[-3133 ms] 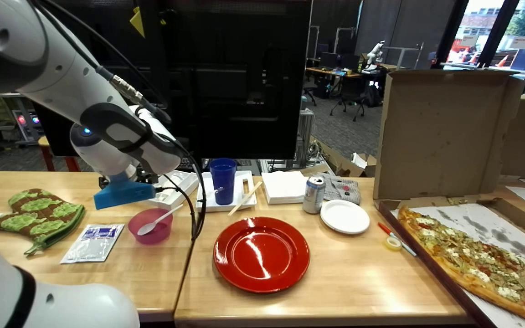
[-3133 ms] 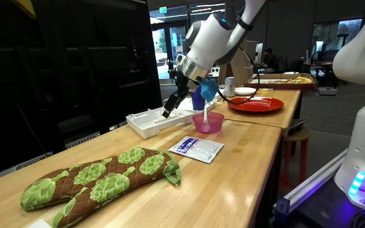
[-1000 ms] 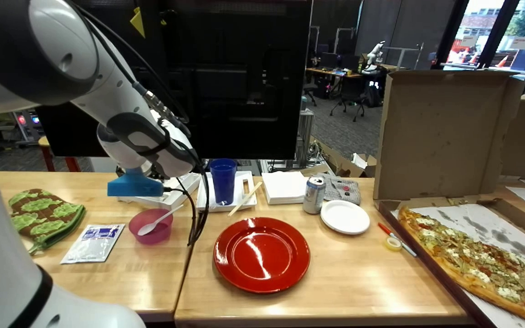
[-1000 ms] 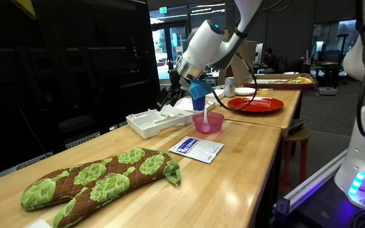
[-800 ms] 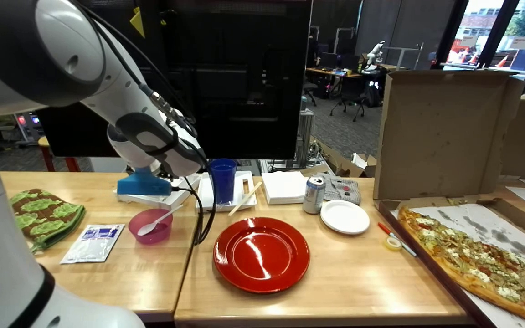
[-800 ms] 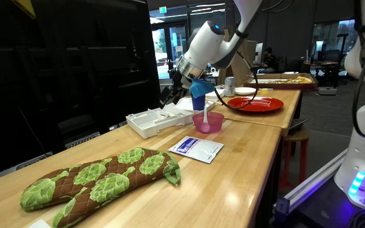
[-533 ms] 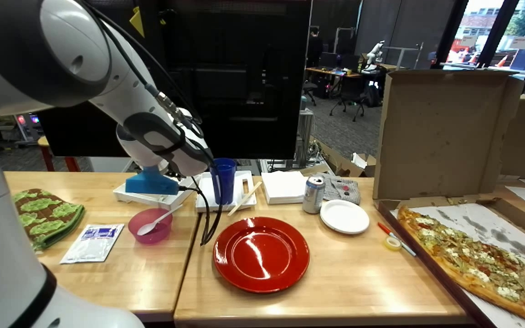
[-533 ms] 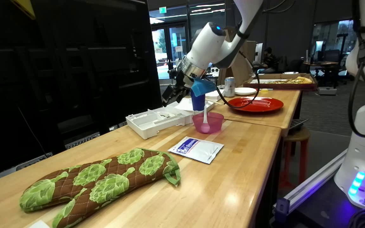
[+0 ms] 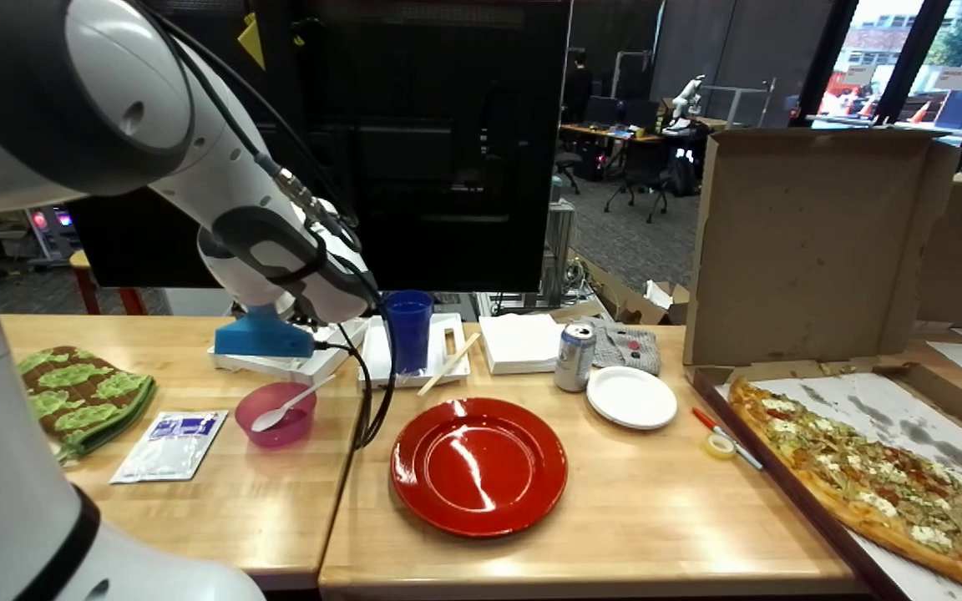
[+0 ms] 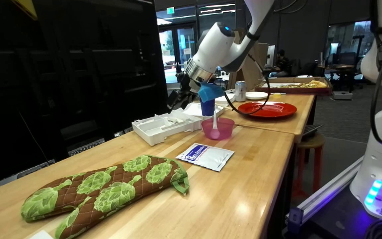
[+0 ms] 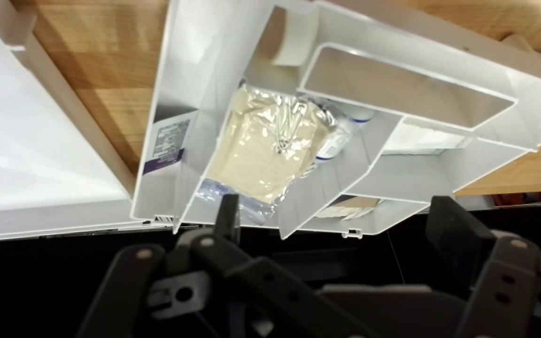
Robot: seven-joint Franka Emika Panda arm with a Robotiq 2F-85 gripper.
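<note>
Hanging tilted above level of table [image 10: 237, 189], gripper [image 11: 335, 216] — fingers spread wide, tips apart from things below. Nearest: white compartment tray [image 11: 327, 185], lower down, resting on table; inside it, clear bag [image 11: 261, 162] with beige contents (glare hides finer detail). Just beside tray, from where I stand: pink bowl [image 10: 225, 127], white spoon [image 10: 215, 116] leaning in it. Blue cup [image 9: 412, 330], in both exterior views, upright on second white tray [image 9: 439, 327]. Farther off — silver packet [image 10: 207, 157], quilted oven mitt [image 10: 111, 192], both lying flat.
</note>
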